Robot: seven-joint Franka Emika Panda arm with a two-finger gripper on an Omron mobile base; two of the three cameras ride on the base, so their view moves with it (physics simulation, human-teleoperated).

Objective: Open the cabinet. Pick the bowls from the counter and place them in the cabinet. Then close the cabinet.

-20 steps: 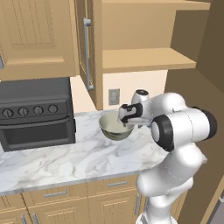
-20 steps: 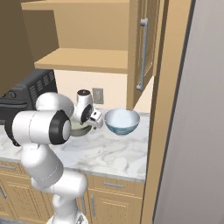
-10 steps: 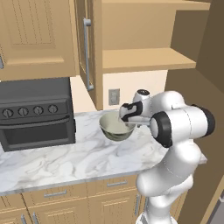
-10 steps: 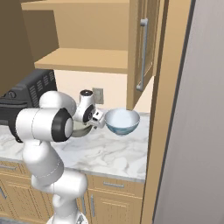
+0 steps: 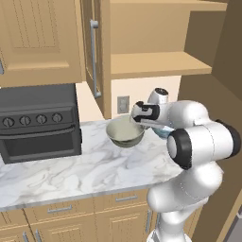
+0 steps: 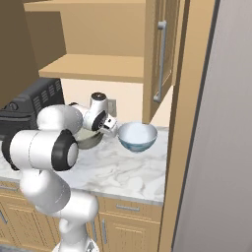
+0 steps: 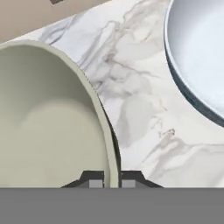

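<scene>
From the hand view, my gripper (image 7: pixel 112 180) has its two dark fingers pinching the rim of the olive-grey bowl (image 7: pixel 48 131), one tip inside the cream wall and one outside, with only the thin rim between them. That bowl is just off the counter (image 7: pixel 140 109), and the grip is on the side nearest the white bowl (image 7: pixel 201 57), which stands close beside it but apart, with a strip of marble between. In the left base view the gripper (image 5: pixel 137 113) comes in over the right edge of the olive-grey bowl (image 5: pixel 125 133), and the white bowl (image 5: pixel 163 132) is half hidden behind my wrist. My worry is the hold itself: a pinch on one edge of a deep bowl lets it swing down or slip out as I lift, and if it tilts it could clip the white bowl (image 6: pixel 137 136) next to it. Farther back, the cabinet (image 5: pixel 156 66) is open, its door (image 5: pixel 94 52) swung out to the left with the bar handle facing me, and the shelf is bare. Going up, I think the bowl could strike the front lip of that shelf if I rise too close to it.
</scene>
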